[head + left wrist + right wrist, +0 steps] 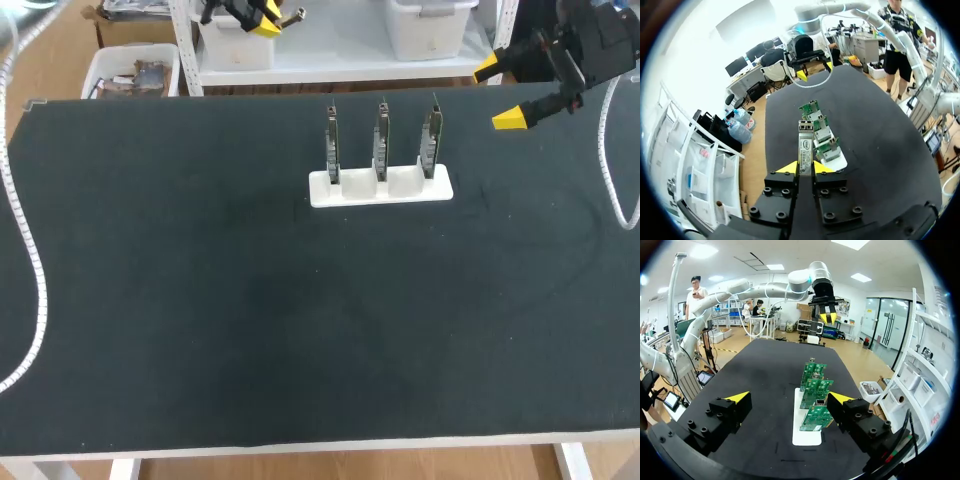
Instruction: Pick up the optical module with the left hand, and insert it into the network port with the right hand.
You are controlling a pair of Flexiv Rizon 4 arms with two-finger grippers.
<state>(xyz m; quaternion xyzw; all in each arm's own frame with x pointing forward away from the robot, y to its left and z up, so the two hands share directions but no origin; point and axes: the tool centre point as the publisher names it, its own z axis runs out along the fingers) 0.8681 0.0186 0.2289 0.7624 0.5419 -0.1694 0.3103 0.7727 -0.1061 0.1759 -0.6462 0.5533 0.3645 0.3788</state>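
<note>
Gripping the optical module (pixel 805 142) by its near end, the left gripper (pixel 805 168) is pinched narrow on it, up by the far edge of the table (pixel 200 300). This slim metal bar looks light, stiff and smooth, likely slippery, so it is best held on its flat sides with the nose left free. The right gripper (pixel 500 92) hangs spread wide at the far right, near three upright green circuit boards (pixel 381 145) in a white holder (pixel 380 190).

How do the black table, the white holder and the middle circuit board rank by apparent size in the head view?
1. black table
2. white holder
3. middle circuit board
No two of them look alike in size.
</note>
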